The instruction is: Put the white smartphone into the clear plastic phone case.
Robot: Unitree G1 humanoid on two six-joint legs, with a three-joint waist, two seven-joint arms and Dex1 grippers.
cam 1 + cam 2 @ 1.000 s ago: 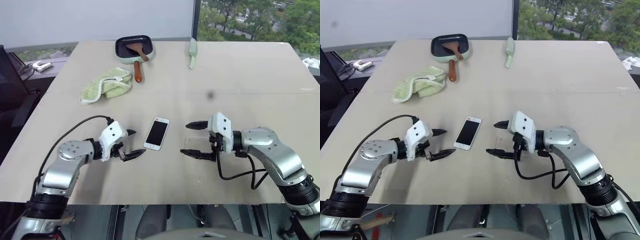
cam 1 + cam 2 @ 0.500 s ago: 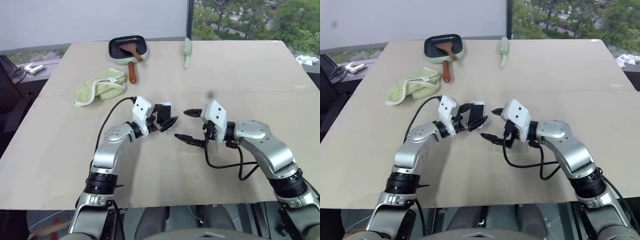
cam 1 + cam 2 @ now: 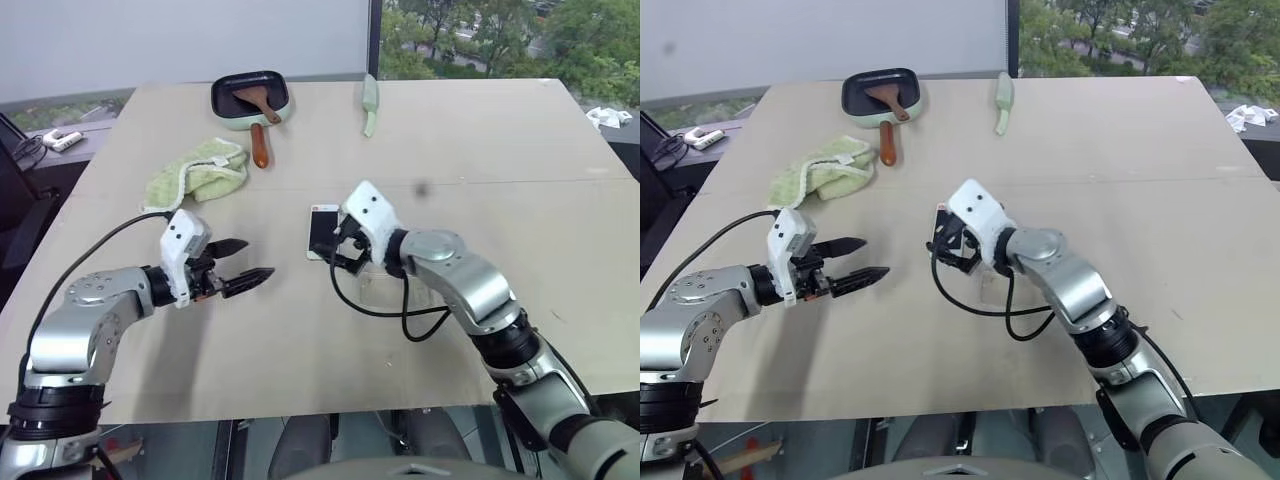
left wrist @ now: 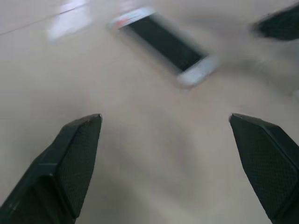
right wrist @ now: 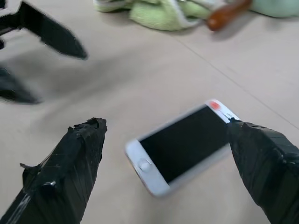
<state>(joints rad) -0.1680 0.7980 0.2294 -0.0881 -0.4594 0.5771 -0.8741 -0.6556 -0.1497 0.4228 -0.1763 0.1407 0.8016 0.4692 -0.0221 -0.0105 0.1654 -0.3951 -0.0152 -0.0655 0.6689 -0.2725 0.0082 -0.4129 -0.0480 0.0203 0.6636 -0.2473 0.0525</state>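
- White smartphone [image 3: 322, 231] lay flat, screen up, about mid-worktop, a little toward the near edge. Long axis ran roughly far-to-near; home-button end was the near end.
- Right gripper [image 3: 343, 247] was at the phone, fingers spread wide apart, nothing between them clamped. In right wrist view one finger [image 5: 261, 163] overlapped the phone's far end [image 5: 184, 146], the other [image 5: 70, 163] sat off past the home-button end; can't tell whether either touched it.
- Left gripper [image 3: 243, 263] hovered over bare worktop [image 3: 560, 200] toward the left edge from the phone, clearly apart from it. Fingers wide apart, empty, tips pointing at the phone.
- Left wrist view: phone [image 4: 163, 44] ahead, blurred, between and beyond the two fingers [image 4: 70, 163].
- Clear plastic phone case [image 3: 380, 288]: faint glossy outline only, on worktop just nearside of the right gripper, partly under that forearm & cable. Edges hard to make out; empty as far as seen.
- Green cloth [image 3: 197, 173] bunched toward the far left corner.
- Dark pan w/ pale green rim [image 3: 249, 97] at the far edge, brown wooden spatula [image 3: 257, 125] resting in it, handle sticking out toward the near side.
- Pale green utensil [image 3: 369, 103] at the far edge, right of the pan.
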